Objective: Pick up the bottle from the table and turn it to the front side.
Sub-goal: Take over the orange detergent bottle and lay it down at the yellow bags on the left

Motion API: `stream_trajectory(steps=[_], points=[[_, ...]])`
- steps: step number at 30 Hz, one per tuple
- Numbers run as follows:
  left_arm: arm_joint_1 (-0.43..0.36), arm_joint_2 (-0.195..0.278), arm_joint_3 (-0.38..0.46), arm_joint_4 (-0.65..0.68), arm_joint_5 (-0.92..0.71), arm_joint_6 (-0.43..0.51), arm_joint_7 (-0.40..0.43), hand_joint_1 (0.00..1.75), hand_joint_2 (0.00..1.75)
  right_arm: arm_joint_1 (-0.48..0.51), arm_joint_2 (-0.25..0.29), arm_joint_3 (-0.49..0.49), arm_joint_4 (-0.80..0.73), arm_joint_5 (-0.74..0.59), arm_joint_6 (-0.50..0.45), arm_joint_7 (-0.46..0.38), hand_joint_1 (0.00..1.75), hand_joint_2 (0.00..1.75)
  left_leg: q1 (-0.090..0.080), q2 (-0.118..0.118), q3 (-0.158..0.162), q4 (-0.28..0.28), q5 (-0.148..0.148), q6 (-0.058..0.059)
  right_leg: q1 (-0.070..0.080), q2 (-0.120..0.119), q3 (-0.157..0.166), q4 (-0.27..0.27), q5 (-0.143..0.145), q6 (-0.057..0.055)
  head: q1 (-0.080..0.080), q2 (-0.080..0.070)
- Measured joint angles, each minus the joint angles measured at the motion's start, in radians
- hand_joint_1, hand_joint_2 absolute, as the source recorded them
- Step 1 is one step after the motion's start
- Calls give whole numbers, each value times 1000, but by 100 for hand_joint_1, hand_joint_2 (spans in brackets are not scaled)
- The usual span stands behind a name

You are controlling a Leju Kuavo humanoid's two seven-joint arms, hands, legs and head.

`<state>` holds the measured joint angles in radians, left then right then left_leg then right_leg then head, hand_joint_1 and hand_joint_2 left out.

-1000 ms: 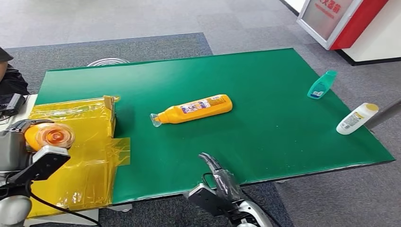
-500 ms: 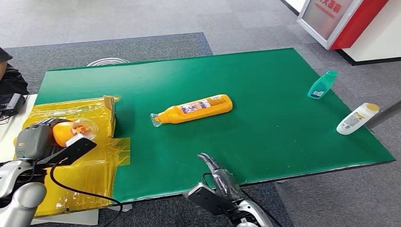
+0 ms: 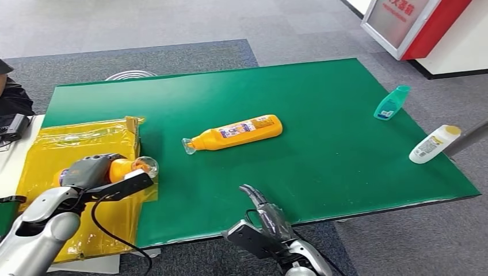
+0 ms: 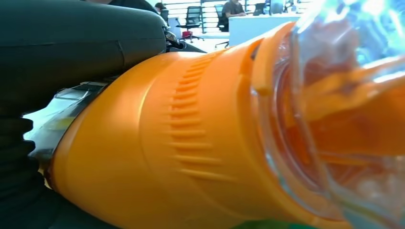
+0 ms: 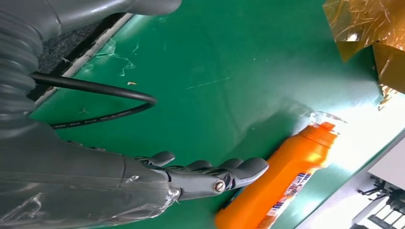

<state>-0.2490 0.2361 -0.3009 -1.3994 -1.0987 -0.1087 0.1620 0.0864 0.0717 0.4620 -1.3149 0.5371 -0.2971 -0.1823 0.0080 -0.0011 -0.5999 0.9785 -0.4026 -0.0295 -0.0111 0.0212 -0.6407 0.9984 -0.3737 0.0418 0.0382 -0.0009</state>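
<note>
My left hand holds an orange bottle with a clear cap over the yellow box at the table's left; the cap points toward the table's middle. The left wrist view shows that bottle's ribbed orange neck and clear cap up close. A second orange bottle lies on its side in the middle of the green table, label up, clear cap to the left. My right hand hovers at the near table edge, fingers straight and empty; the lying bottle sits beyond its fingertips.
A teal bottle and a white bottle with a yellow cap lie near the table's right edge. A person's dark sleeve is at the far left. A red and white stand is at the back right.
My left arm has swung down and toward the table's middle, carrying the orange bottle from the box's left side to its right edge. The right hand stays put.
</note>
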Motion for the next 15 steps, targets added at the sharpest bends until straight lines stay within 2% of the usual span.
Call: stream_trajectory(steps=[9,10,11,13,14,15], points=[[-26,40,-46,56,-27,-33,61,175,175,-3,0,0,15,-6,-3,0,0,175,0,0,0,0,0,0,0,0,0,0,0,0,0,0],[-27,43,-48,62,-35,-33,70,168,175,-4,0,0,17,-7,-3,-1,0,175,0,0,0,0,0,0,0,0,0,0,0,0,0,0],[-28,44,-49,67,-42,-31,78,152,175,-5,0,0,19,-8,-3,-1,0,175,0,0,0,0,0,0,0,0,0,0,0,0,0,0],[-29,46,-50,77,-54,-28,89,65,175,-6,0,0,22,-9,-4,-1,0,175,0,0,0,0,0,-1,0,0,0,0,0,0,0,0],[-29,46,-50,82,-58,-26,91,28,175,-7,0,0,24,-9,-4,-1,0,175,0,0,0,0,0,0,0,0,0,0,0,0,0,0],[-29,46,-50,85,-62,-23,92,0,131,-7,0,0,25,-10,-4,-2,0,175,0,0,0,0,1,0,0,0,0,0,0,0,0,0]])
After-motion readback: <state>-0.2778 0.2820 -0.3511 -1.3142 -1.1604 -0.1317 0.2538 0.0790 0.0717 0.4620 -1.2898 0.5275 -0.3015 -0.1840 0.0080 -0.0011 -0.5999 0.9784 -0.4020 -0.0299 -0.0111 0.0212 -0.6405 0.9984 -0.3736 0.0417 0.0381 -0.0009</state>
